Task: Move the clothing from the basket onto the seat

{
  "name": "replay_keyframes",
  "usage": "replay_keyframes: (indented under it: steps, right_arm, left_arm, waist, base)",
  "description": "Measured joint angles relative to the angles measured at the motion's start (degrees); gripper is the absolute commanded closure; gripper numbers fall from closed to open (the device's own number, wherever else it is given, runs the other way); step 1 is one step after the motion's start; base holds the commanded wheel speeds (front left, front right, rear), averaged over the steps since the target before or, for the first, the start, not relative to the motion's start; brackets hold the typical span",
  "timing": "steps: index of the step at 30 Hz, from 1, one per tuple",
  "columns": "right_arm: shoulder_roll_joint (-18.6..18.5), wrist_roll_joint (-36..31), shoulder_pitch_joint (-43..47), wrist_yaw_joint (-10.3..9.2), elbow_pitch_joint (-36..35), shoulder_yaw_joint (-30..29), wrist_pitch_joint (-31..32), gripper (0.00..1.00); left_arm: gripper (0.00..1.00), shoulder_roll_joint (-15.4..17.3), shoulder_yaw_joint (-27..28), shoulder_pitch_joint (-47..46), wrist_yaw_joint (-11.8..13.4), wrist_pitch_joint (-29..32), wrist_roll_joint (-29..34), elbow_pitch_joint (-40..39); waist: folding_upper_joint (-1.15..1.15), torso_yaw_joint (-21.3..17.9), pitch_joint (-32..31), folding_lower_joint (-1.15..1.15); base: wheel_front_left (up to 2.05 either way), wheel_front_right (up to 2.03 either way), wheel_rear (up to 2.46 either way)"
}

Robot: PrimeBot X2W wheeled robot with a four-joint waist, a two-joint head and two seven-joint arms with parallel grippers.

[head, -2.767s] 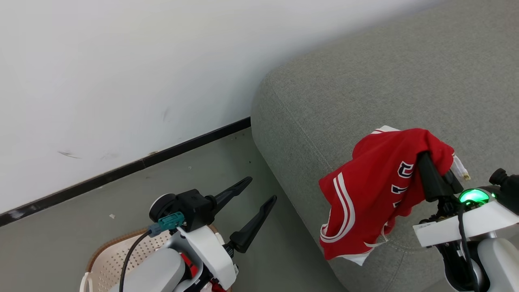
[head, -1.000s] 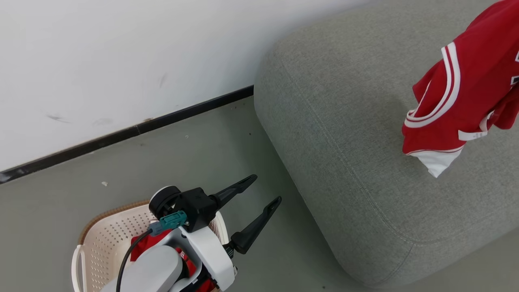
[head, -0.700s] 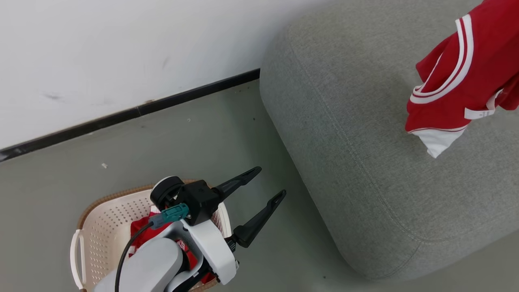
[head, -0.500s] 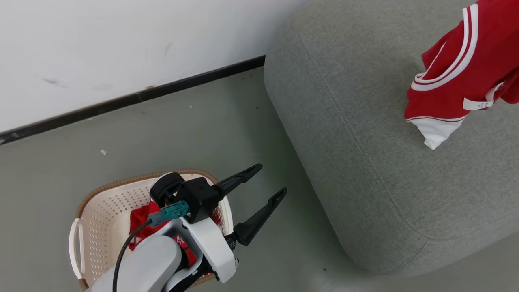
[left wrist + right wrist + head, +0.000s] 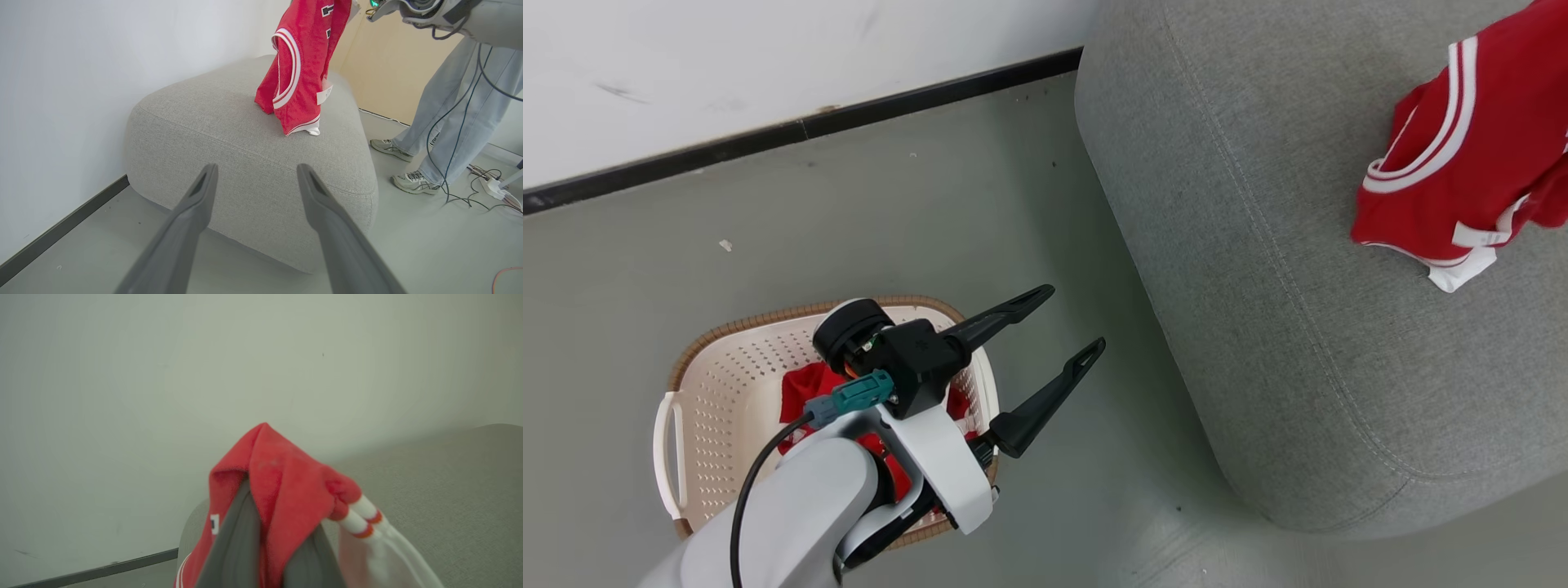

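Observation:
A red piece of clothing (image 5: 1462, 171) with white stripes hangs over the grey seat (image 5: 1258, 245), its lower hem touching the cushion. My right gripper (image 5: 267, 539) is shut on its top fold, the fabric (image 5: 282, 486) draped over both fingers. From the left wrist view the same clothing (image 5: 300, 69) dangles from the right arm above the seat (image 5: 229, 134). More red clothing (image 5: 805, 392) lies in the cream basket (image 5: 719, 359) on the floor. My left gripper (image 5: 1074, 322) stands open and empty over the basket's right rim, fingers pointing toward the seat.
A white wall (image 5: 727, 57) with a black skirting (image 5: 768, 135) runs behind the grey floor. In the left wrist view a person's legs (image 5: 449, 106) and shoes stand right of the seat, with cables (image 5: 470, 188) and a power strip on the floor.
The head camera has tilted down, so the basket shows more fully. The held clothing has moved sideways, its hem resting on the seat. My left gripper stays open.

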Motion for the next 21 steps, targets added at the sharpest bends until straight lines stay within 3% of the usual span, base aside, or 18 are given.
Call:
replay_keyframes:
  steps: [14, 15, 17, 18, 19, 21]
  right_arm:
    - [3.88, 0.51, 4.73, 0.00, 6.32, 5.34, -0.14, 1.00]
    - [4.03, 0.52, 4.97, 0.00, 6.73, 5.53, -0.14, 0.93]
    - [4.25, 0.62, 5.64, 0.00, 7.21, 6.45, -0.14, 0.59]
    - [4.42, 0.59, 5.79, 0.00, 7.69, 7.47, -0.12, 0.25]
    - [4.69, 0.59, 5.95, 0.00, 8.05, 8.25, -0.10, 0.03]
    - [5.33, 0.60, 6.46, 0.00, 8.42, 9.42, -0.02, 0.00]
  left_arm:
    - [0.00, 2.54, -0.93, -0.60, 0.00, 0.71, 0.46, -0.81]
    - [0.00, 2.57, -0.98, -0.60, 0.00, 0.71, 0.45, -0.81]
    - [0.00, 2.58, -1.12, -0.60, 0.00, 0.71, 0.38, -0.80]
    - [0.00, 2.63, -1.20, -0.60, 0.00, 0.71, 0.37, -0.80]
    - [0.00, 2.66, -1.26, -0.60, 0.00, 0.71, 0.36, -0.80]
    - [0.00, 2.77, -1.32, -0.60, 0.00, 0.71, 0.26, -0.77]
  waist:
    - [0.00, -1.72, 2.14, 0.00]
    - [0.00, -1.85, 2.10, 0.00]
    - [0.00, -2.07, 1.97, 0.00]
    - [0.00, -2.17, 1.91, 0.00]
    - [0.00, -2.27, 1.84, 0.00]
    - [0.00, -2.49, 1.69, 0.00]
  base:
    - [0.00, 0.00, 0.00]
    - [0.00, 0.00, 0.00]
    - [0.00, 0.00, 0.00]
    - [0.00, 0.00, 0.00]
    - [0.00, 0.00, 0.00]
    - [0.00, 0.00, 0.00]
